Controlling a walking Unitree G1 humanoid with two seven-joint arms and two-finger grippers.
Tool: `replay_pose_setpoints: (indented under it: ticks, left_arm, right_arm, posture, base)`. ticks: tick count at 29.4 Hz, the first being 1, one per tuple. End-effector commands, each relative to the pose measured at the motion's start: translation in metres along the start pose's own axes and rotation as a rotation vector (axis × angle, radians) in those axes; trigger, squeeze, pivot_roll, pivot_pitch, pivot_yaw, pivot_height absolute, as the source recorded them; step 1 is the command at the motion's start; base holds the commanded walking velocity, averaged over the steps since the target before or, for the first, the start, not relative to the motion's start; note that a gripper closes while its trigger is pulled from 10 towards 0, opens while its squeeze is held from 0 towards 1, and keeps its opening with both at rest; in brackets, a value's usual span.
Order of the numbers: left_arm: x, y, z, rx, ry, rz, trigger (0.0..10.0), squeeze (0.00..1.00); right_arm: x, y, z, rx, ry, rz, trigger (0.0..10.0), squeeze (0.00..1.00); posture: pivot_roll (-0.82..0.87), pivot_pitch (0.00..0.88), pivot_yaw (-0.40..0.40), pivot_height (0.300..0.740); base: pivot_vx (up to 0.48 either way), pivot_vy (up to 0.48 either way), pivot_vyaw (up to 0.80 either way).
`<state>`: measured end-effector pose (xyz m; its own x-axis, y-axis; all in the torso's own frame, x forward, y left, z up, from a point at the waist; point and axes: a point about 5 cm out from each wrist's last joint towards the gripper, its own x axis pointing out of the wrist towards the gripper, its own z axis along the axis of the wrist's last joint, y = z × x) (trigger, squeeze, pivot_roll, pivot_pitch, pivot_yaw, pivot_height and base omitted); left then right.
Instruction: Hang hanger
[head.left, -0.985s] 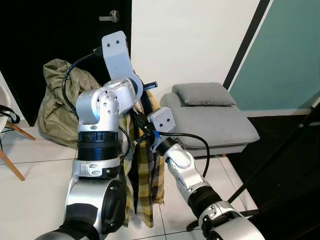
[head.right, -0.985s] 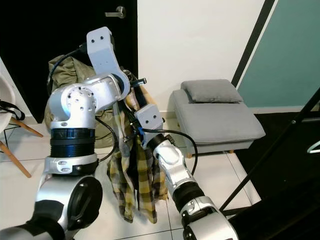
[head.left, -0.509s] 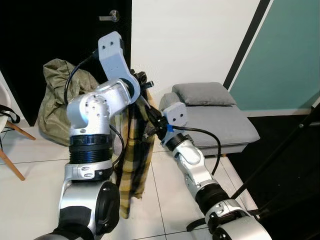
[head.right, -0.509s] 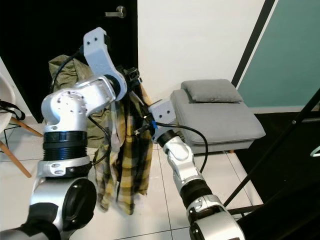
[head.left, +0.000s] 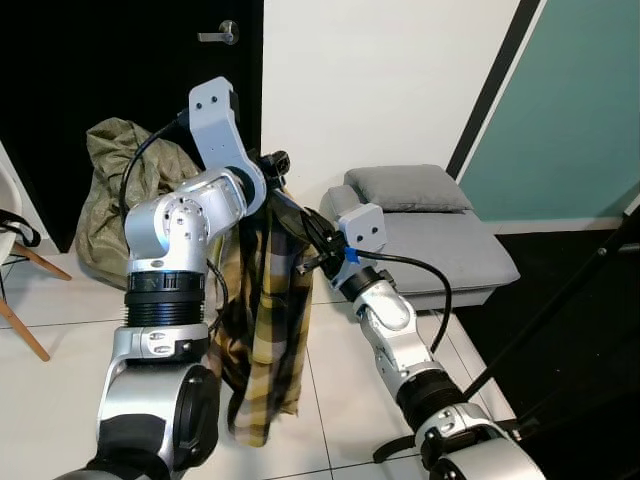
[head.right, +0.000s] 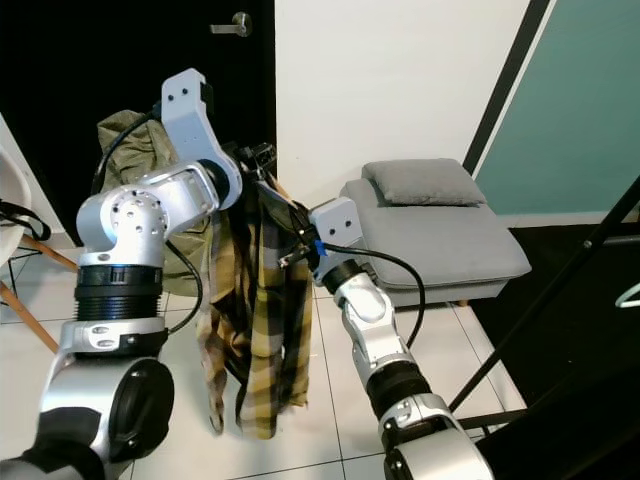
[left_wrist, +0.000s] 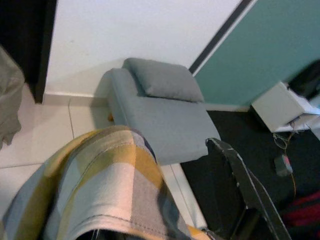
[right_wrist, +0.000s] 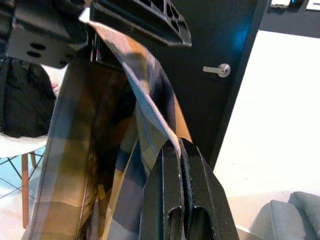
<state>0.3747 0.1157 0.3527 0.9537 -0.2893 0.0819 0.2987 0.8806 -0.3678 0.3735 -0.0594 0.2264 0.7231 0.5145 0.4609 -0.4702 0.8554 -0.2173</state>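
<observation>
A yellow and dark plaid shirt (head.left: 265, 330) hangs down over the white floor from my raised left gripper (head.left: 272, 168), which is open with one finger under its top. In the left wrist view the shirt (left_wrist: 105, 185) drapes over that gripper and one black finger (left_wrist: 245, 185) stands beside it. My right gripper (head.left: 306, 252) is shut on an edge of the shirt just right of its top. The right wrist view has its fingertips (right_wrist: 175, 155) pinching a taut fold of cloth (right_wrist: 135, 90). I cannot make out a hanger under the cloth.
A grey daybed (head.left: 440, 255) with a pillow stands against the white wall ahead on the right. An olive bag (head.left: 110, 190) sits by the black door (head.left: 90, 60). A white chair (head.left: 15, 250) is at the far left. A black slanted pole (head.left: 560, 300) crosses the right side.
My left gripper has turned a little and the shirt has spread wider. My right gripper has moved to the right, drawing the shirt's edge out taut.
</observation>
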Motion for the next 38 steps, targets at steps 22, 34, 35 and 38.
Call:
replay_pose_setpoints:
  ticks: [22,34,35,38]
  left_arm:
    - [-0.016,0.037,-0.016,0.470,0.153,-0.156,10.0,1.00]
    - [-0.037,0.050,-0.037,0.635,0.311,-0.332,10.0,0.00]
    - [-0.043,0.060,-0.056,0.663,0.367,-0.305,10.0,0.00]
    - [-0.048,0.088,-0.093,0.602,0.399,-0.119,10.0,0.00]
  right_arm:
    - [-0.005,-0.022,0.003,0.021,0.013,-0.072,0.0,0.00]
    - [-0.014,-0.010,-0.025,-0.043,0.267,0.159,0.0,0.00]
    - [-0.026,-0.010,-0.042,-0.035,0.373,0.173,0.0,0.00]
    - [-0.048,-0.012,-0.063,-0.010,0.493,0.137,0.0,0.00]
  posture:
    - [0.07,0.182,-0.069,0.740]
    - [0.06,0.176,-0.066,0.740]
    - [0.07,0.173,-0.079,0.740]
    - [0.07,0.160,-0.084,0.740]
  base:
    - [0.000,0.000,0.00]
    - [0.000,0.000,0.00]
    - [0.000,0.000,0.00]
    - [0.000,0.000,0.00]
